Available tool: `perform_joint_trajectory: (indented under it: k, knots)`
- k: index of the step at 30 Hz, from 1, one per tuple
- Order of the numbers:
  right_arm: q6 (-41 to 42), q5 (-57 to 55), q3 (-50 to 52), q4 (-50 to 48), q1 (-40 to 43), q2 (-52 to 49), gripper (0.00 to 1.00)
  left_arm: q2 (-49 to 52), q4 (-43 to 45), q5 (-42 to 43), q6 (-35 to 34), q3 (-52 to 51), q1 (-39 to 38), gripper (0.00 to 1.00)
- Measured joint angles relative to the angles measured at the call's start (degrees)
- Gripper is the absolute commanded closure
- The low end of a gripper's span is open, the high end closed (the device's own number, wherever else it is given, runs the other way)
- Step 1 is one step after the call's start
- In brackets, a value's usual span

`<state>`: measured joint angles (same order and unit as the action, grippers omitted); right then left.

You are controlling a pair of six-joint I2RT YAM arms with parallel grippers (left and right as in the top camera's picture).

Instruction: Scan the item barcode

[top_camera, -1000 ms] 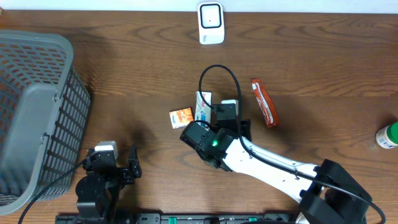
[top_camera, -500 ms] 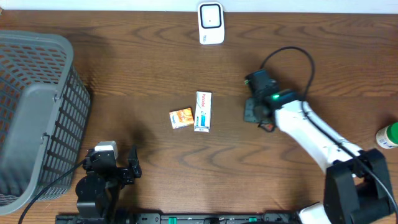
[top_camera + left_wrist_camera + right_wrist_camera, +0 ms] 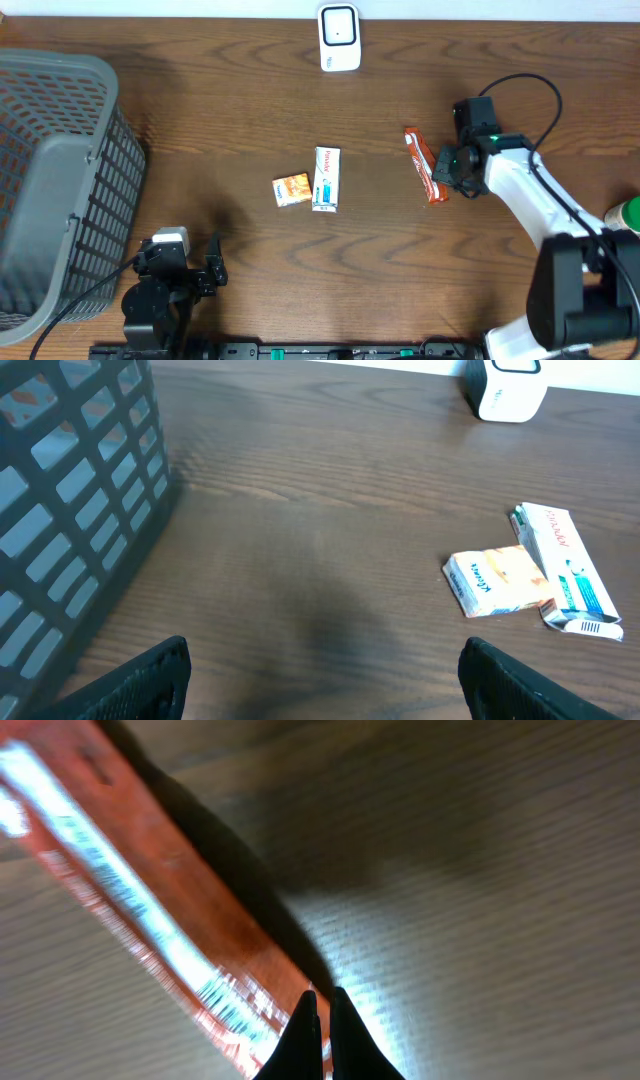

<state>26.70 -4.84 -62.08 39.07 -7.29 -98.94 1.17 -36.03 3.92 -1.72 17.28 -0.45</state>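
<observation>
The right gripper (image 3: 441,172) is down at the table (image 3: 220,110) on the right side, its two dark fingertips pressed together with no gap between them. In the right wrist view they meet right at the near edge of the red packet (image 3: 150,890). Whether a sliver of wrapper is pinched there cannot be told. The red packet (image 3: 424,164) lies flat on the wood, right of centre, its long side running from far to near. The white scanner (image 3: 339,37) stands at the far edge, well apart from the packet. Near the middle lie a small orange box (image 3: 291,189) and, just beside it on the right, a white and blue box (image 3: 326,178). The left gripper (image 3: 325,650) sits at the near left with its jaws spread wide and nothing between them. A grey basket (image 3: 100,180) fills the left side, and a green-capped bottle (image 3: 624,218) shows at the right edge.
</observation>
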Motion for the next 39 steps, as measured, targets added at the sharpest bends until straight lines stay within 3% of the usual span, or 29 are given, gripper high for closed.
perform_joint_trajectory:
  k: [7, 21, 26, 31, 39]
  knots:
    - [0.44, 0.17, 0.00, -0.24, -0.02, -5.66, 0.99, 0.00, 0.00, 0.00, 0.00, 0.00, 0.00, 0.14]
    - [1.36, 15.98, -0.09, 3.19, -7.74, -6.16, 0.99, 0.00, -1.92, 0.00, 0.00, 0.00, 0.00, 0.14]
    - [1.68, 16.50, -0.17, 2.97, -7.67, -0.72, 0.99, 0.00, -7.98, 0.00, 0.00, 0.00, 0.00, 0.14]
    - [1.05, 14.75, -1.49, -4.42, -7.63, 8.20, 0.99, -0.02, -12.59, 0.00, 0.00, 0.00, 0.00, 0.14]
    - [0.85, 9.33, -1.92, -7.67, -7.63, 1.31, 0.99, -0.02, -13.46, 0.00, 0.00, 0.00, 0.00, 0.14]
